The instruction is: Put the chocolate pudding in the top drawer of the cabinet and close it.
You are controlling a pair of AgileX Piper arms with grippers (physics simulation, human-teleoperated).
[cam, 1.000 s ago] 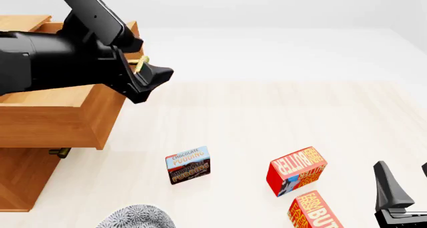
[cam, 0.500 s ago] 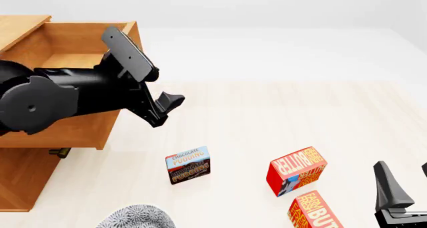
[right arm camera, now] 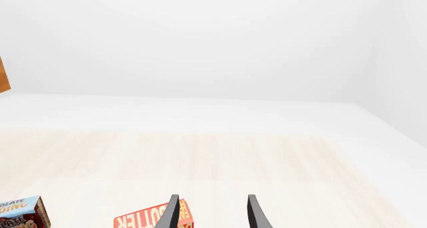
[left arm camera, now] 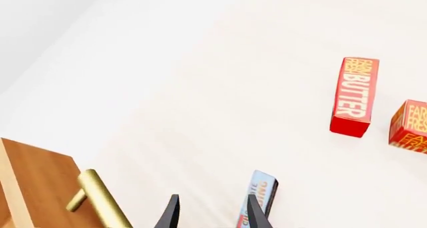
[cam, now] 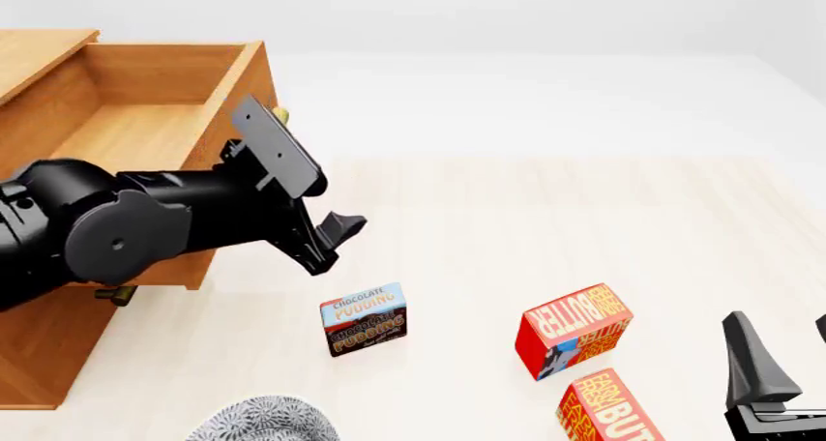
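At the near edge of the table (cam: 543, 219) in the front view there is a grey speckled round thing (cam: 265, 420), cut off by the frame. To the right, also near, the right gripper (cam: 781, 364) sits low at the corner; its fingers are apart and hold nothing. Just left of it lie two butter boxes (cam: 575, 330), one behind the other and close together.

A little farther, left of the butter boxes, the chocolate pudding (cam: 364, 319) stands on the table, touching nothing. The left gripper (cam: 339, 234) hangs above and slightly behind it, with its fingers (left arm camera: 255, 213) apart and empty; in the left wrist view the pudding is just beyond the fingertips.

Behind the left arm, at the far left, is the cabinet (cam: 45, 354). The top drawer (cam: 168, 122) is pulled out and open, and its brass handle (left arm camera: 103, 200) is near the gripper.
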